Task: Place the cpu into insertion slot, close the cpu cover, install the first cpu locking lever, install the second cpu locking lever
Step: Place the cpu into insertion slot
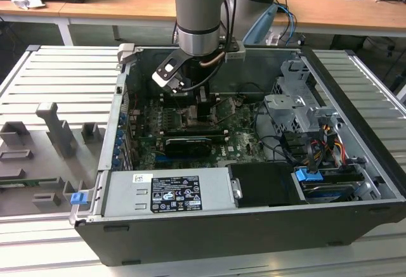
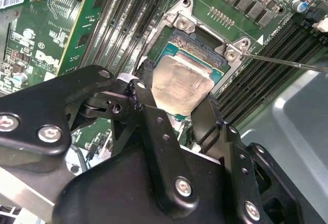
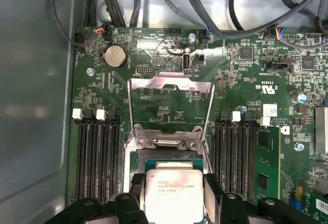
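Grasp on chip, at the socket. The cpu [image 3: 174, 193] is pinched between the fingers [image 3: 212, 189] on two opposite edges. Its pale metal face is turned up and left bare, so the underside is kept clear for the socket. The gripper [image 2: 177, 95] is closed only to the chip's width, and both fingers are seen touching its edges in both wrist views.

The chip is held directly over the insertion slot [image 3: 169, 162], squared to the metal rim. Whether it is fully seated or just above cannot be told.

The cpu cover [image 3: 171, 84] is swung fully open and laid back over the green board, on the slot's side away from the gripper. The way down is thus judged to be unobstructed. A thin metal rod [image 2: 287, 62], judged to be a locking lever, is sprung out from the slot's corner across the memory slots [image 3: 97, 152].

With the computer case [image 1: 254, 232] taken as a dial in the exterior view, the arm [image 1: 198, 11] is seen reaching down toward 11 o'clock of its middle. A grey power supply box [image 1: 168, 191] is noted at about 8 o'clock. The case is carried on a ribbed surface [image 1: 57, 74].
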Controlling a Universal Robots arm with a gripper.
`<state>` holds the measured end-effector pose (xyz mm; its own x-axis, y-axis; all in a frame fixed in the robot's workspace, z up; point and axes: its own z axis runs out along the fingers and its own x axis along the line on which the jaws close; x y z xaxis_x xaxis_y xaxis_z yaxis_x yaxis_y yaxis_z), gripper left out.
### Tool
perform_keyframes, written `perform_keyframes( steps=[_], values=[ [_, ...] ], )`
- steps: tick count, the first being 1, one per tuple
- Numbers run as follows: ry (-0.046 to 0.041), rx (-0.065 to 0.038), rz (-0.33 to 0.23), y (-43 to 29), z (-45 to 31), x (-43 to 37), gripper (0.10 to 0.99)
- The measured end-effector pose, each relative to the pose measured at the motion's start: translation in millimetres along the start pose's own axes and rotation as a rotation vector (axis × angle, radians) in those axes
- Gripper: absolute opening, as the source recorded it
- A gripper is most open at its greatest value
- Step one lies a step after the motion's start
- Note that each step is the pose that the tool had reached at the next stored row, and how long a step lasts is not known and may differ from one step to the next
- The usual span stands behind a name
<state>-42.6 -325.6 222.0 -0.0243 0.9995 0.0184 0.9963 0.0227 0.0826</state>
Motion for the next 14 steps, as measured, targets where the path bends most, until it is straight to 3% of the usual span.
perform_keyframes(
  steps=[14],
  values=[
    [-0.0022, -0.001, 0.026, -3.6, 10.5, 1.7, 0.541]
  ],
)
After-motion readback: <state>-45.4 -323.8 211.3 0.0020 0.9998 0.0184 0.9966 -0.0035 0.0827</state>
